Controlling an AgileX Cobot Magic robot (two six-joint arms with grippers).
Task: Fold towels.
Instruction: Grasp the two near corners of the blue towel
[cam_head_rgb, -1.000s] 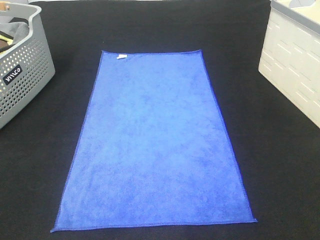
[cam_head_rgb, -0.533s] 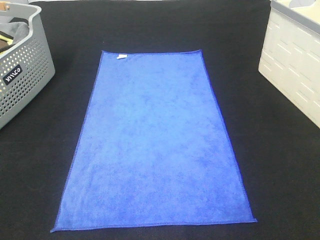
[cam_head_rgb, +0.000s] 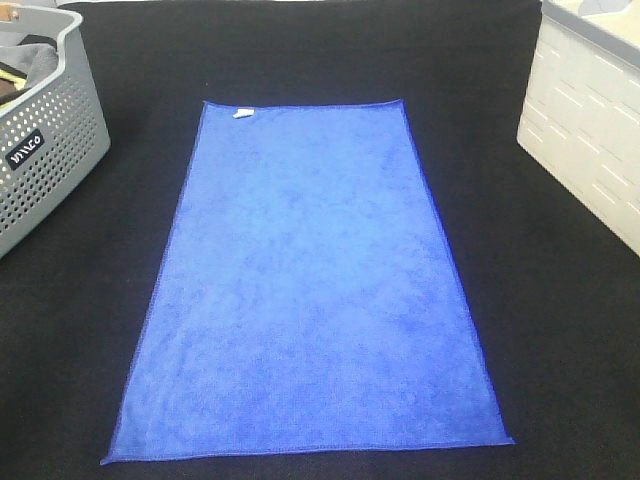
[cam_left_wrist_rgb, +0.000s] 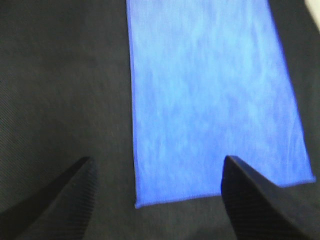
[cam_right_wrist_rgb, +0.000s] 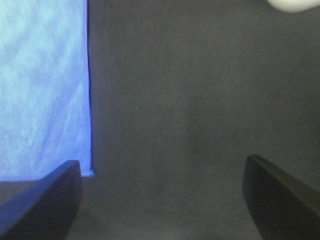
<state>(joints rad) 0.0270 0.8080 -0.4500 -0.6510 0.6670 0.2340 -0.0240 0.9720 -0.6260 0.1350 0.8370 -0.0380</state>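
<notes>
The towel (cam_head_rgb: 310, 290) lies with its long axis near-to-far; both jaws gape empty (left above its near-left corner, right just outside near-right).

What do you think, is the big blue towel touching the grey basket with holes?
Apart. The exterior high view shows a strip of black table covering between the royal-blue rectangular microfiber towel and the perforated grey plastic basket.
</notes>
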